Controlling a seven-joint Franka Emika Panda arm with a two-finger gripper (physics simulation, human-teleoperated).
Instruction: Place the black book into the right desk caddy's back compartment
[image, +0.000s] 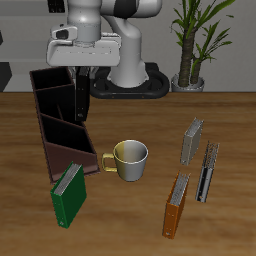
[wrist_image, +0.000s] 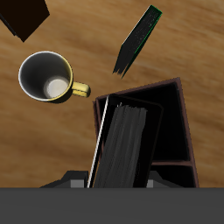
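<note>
Black book (wrist_image: 125, 144) upright under my gripper (image: 80, 72), clamped between my jaws, lower end still in the air above the right desk caddy (image: 62, 125). The caddy's sections hold nothing I can see. Mug (image: 129, 160) stands just beside the caddy; green book (image: 68, 193) lies by its near end.

wooden table (image: 150, 205) | caddy (image: 62, 125) | mug (image: 128, 160) | green book (image: 68, 193) | orange book (image: 176, 207)
</note>
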